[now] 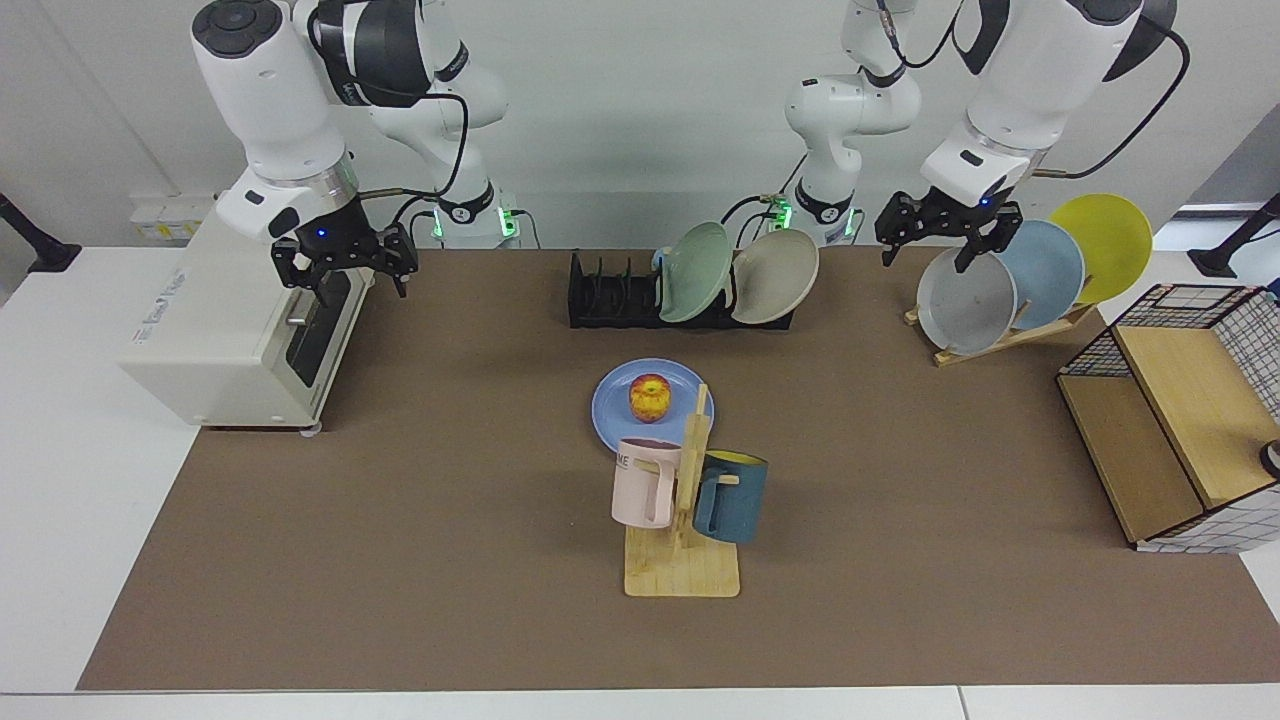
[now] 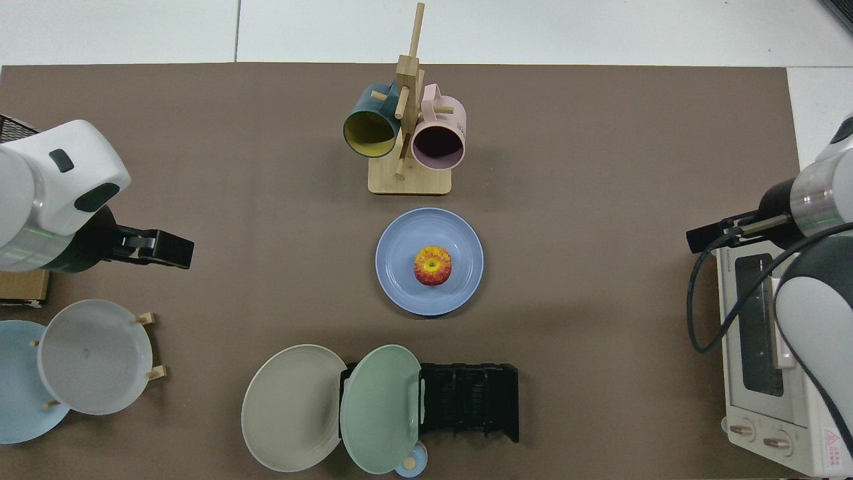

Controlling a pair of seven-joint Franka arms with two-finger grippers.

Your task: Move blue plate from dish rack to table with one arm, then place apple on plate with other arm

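Nearest the facing camera a mug tree (image 1: 683,520) is seen, a pink and a teal mug hung on it. Just behind it the blue plate (image 1: 612,412) lies flat on the table (image 1: 400,560) with the apple (image 1: 649,398) resting at its middle. Farther back the dish rack (image 1: 610,295) holds a green and a beige plate. The right gripper (image 1: 345,275) is held, fingers spread and empty, over the toaster oven's (image 1: 220,320) front edge. The left gripper (image 1: 925,245) hangs, seemingly parted, above the wooden plate stand (image 1: 1000,335)
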